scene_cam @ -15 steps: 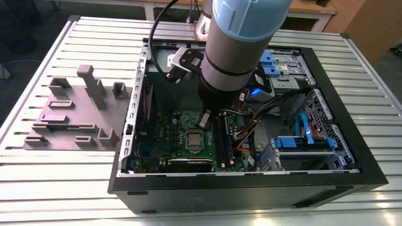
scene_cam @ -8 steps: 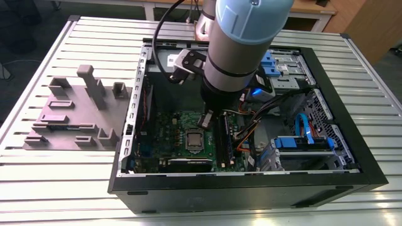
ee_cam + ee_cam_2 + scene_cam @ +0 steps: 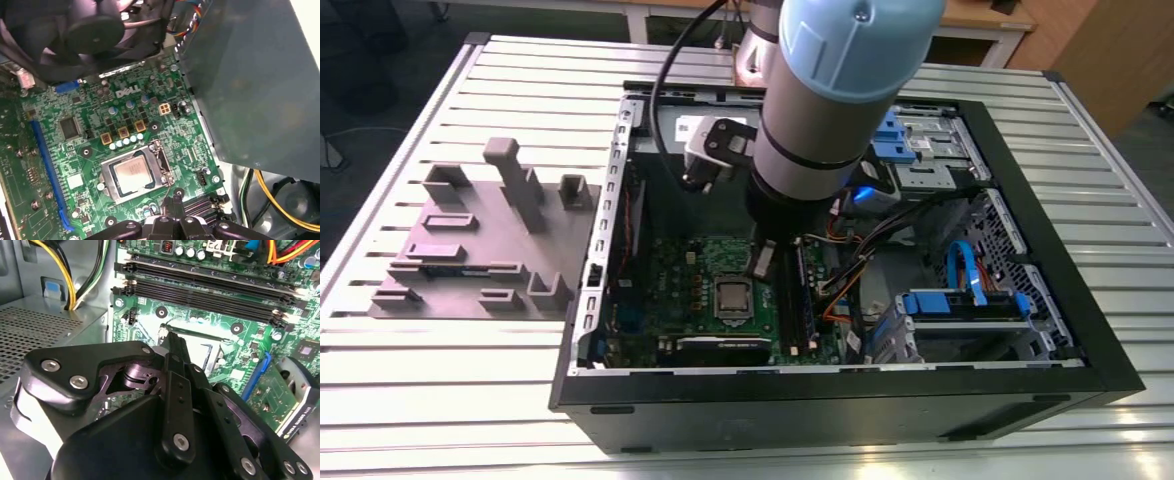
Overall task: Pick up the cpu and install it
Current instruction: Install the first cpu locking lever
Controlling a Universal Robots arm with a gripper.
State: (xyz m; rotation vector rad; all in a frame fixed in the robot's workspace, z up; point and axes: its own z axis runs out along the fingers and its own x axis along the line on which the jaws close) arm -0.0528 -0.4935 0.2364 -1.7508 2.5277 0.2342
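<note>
Gripper (image 3: pixel 175 347) is inside the case, low over the board. Fingers are drawn together to one narrow tip with nothing between them, so it's empty.

cpu (image 3: pixel 132 172) lies flat in the socket, silver top up, frame (image 3: pixel 164 161) around it. In the exterior view it's at roughly 7 o'clock of the gripper (image 3: pixel 767 262), near but apart. No contact shows in either wrist view.

Step, my read: the cpu is already placed and let go, and the arm is parked beside the socket. Can't tell if the chip is fully seated or the frame is latched.

Next move, judgement only: it calls for care on clearance. Memory slots (image 3: pixel 210 290) run close by the fingertips, at 3 o'clock of the cpu (image 3: pixel 734 297) in the exterior view. Yellow cables (image 3: pixel 65 275) hang farther off by the case wall. Any travel should go straight up, not sideways, with no drag over the chip.

Farther out is the case rim (image 3: pixel 854 385), then the grey fixture (image 3: pixel 467 240) on the table (image 3: pixel 454 400), at 9 o'clock of the case.
</note>
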